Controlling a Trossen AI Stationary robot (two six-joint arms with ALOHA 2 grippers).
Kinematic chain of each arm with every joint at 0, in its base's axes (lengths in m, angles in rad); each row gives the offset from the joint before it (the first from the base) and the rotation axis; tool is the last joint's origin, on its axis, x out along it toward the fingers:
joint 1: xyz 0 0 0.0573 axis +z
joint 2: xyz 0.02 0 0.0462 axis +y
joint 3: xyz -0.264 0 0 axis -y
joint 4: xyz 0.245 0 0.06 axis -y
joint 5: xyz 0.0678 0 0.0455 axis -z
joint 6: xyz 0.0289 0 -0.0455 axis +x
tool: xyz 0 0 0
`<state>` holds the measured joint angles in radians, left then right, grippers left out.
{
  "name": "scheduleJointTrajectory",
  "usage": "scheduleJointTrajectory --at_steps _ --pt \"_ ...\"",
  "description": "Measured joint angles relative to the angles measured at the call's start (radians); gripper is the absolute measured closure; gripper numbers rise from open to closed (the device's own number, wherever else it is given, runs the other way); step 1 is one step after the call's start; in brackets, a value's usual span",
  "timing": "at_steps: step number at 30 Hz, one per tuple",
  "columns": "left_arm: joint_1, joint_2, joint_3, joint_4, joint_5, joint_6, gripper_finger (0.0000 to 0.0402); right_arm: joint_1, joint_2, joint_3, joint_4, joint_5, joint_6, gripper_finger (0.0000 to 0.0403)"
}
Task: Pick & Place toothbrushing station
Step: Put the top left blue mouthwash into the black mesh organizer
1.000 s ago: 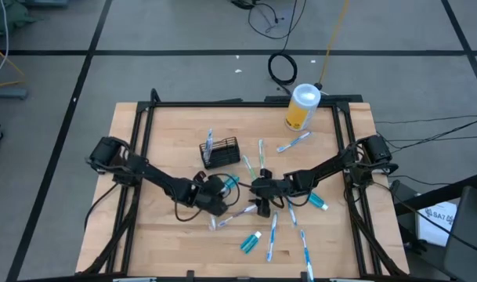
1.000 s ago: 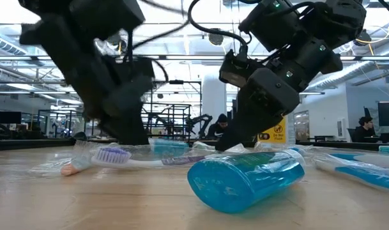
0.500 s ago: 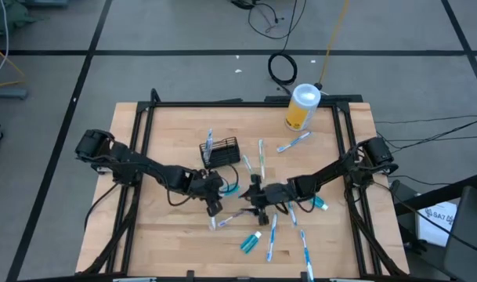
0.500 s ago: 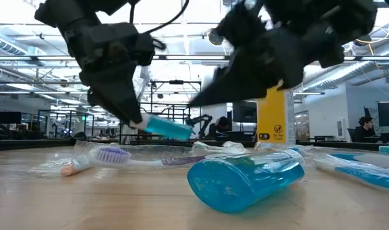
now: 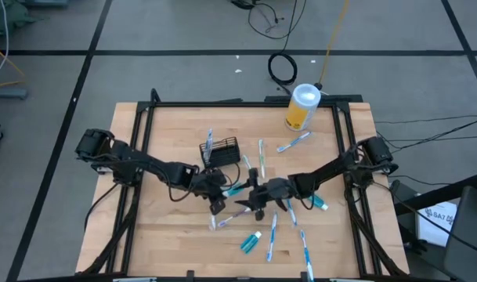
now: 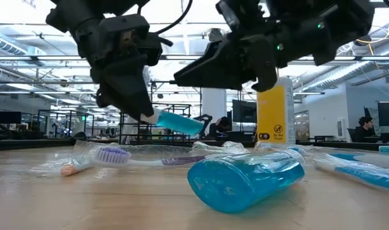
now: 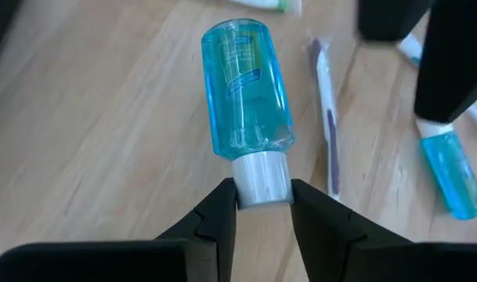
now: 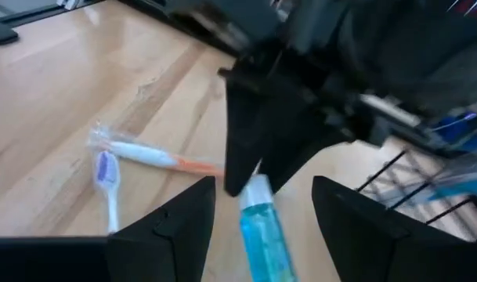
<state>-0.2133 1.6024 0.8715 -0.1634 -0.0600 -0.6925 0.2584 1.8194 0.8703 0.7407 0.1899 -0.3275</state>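
My left gripper (image 5: 220, 197) is shut on a small teal tube (image 7: 246, 94) with a white cap and holds it above the table's middle. My right gripper (image 8: 263, 188) faces it from the table's right side, open; the tube (image 8: 263, 235) shows in the gap between its fingers, touching neither. The black wire-mesh caddy (image 5: 222, 153) stands on the table just beyond the grippers, with a white-and-blue toothbrush (image 5: 209, 145) upright at its left end. More toothbrushes (image 5: 261, 157) and teal tubes (image 5: 251, 241) lie scattered on the wood. My left gripper pinches the tube's white cap (image 7: 261, 168) between its two fingers. The fingers slant down from the table's left side, in line with the tube. The tube (image 6: 178, 122) is lifted clear of the table and sticks out beyond the fingertips, its free end lower.
A yellow canister (image 5: 301, 107) with a white lid stands at the far right. A teal tube (image 6: 245, 179) lies on its side near the front edge, with a wrapped toothbrush (image 6: 117, 156) beside it. Toothbrushes (image 5: 305, 251) lie near the front right. A black frame (image 5: 144, 141) rims the table.
My left gripper has risen and tipped up with the teal tube, which lay on the table and now hangs clear of it. My right gripper has also risen, rolled about its axis and tipped up toward level, so its fingers point at the left gripper.
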Motion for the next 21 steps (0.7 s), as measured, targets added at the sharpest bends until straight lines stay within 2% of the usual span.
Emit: scheduleJointTrajectory --at_steps 8,11,15,21 --pt "0.037 0.000 0.000 0.055 0.028 0.019 0.0293 -0.011 0.000 0.000 -0.095 -0.007 -0.043 0.0160" --pt "0.050 0.000 0.000 0.106 0.082 0.031 0.0293 -0.010 0.000 0.000 -0.149 0.063 -0.110 0.0159" --pt "0.060 0.000 0.000 0.153 0.140 0.038 0.0293 -0.012 0.000 0.000 -0.162 0.185 -0.205 0.0167" --pt "0.067 0.000 0.000 0.158 0.146 0.044 0.0293 -0.010 0.000 0.000 -0.180 0.195 -0.318 0.0200"
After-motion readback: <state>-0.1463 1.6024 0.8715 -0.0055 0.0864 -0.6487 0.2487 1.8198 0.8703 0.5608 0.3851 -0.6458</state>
